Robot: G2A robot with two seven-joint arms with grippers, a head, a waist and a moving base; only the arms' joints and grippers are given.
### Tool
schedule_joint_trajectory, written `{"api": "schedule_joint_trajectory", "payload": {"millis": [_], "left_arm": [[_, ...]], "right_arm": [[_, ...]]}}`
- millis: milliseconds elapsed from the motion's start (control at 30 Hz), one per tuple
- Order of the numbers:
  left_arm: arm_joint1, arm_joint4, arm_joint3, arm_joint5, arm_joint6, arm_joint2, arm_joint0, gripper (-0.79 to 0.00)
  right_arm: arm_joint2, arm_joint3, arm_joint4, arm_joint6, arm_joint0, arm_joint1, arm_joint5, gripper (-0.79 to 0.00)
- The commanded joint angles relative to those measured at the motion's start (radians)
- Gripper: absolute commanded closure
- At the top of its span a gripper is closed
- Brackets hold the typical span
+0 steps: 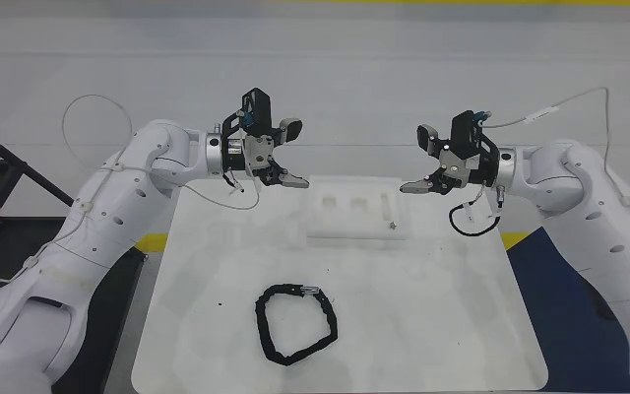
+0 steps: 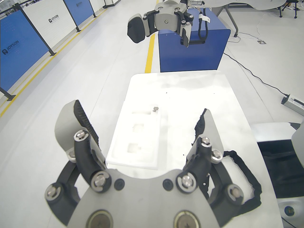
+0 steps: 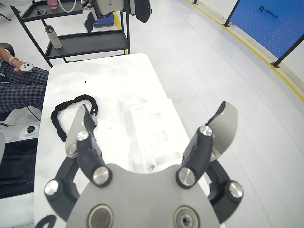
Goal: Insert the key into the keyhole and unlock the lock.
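Well, left pincer (image 1: 293,154) wide, empty | right pincer (image 1: 418,160) wide, empty | lock (image 1: 261,320) on table (image 1: 443,315) | key (image 1: 393,225) on foam tray (image 1: 335,232), apart from lock

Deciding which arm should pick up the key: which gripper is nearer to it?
Right. The right gripper hangs open just off the end of the foam tray where the key lies. The left gripper hangs off the tray's opposite end, the tray's length away.
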Motion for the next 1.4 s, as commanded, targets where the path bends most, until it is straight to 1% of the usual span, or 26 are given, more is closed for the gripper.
{"api": "schedule_joint_trajectory", "payload": {"millis": [0,367,533,700,967,1167,1233,1367], "left_arm": [[0.000,0.000,0.000,0.000,0.000,0.000,0.000,-0.784],[0.000,0.000,0.000,0.000,0.000,0.000,0.000,-0.785],[0.000,0.000,0.000,0.000,0.000,0.000,0.000,-0.785],[0.000,0.000,0.000,0.000,0.000,0.000,0.000,-0.785],[0.000,0.000,0.000,0.000,0.000,0.000,0.000,-0.785],[0.000,0.000,0.000,0.000,0.000,0.000,0.000,-0.785],[0.000,0.000,0.000,0.000,0.000,0.000,0.000,-0.785],[0.000,0.000,0.000,0.000,0.000,0.000,0.000,-0.785]], "right_arm": [[0.000,0.000,0.000,0.000,0.000,0.000,0.000,-0.785],[0.000,0.000,0.000,0.000,0.000,0.000,0.000,-0.785],[-0.010,-0.005,-0.026,0.014,-0.030,-0.004,0.056,-0.785],[-0.043,0.065,-0.020,0.022,-0.045,-0.021,0.091,-0.785],[-0.129,0.211,-0.019,0.029,-0.021,-0.076,0.126,-0.785],[-0.200,0.345,0.017,0.034,0.005,-0.136,0.168,-0.785],[-0.220,0.391,0.047,0.049,0.016,-0.157,0.186,-0.785],[-0.258,0.487,0.119,0.116,0.038,-0.200,0.217,-0.785]]}}
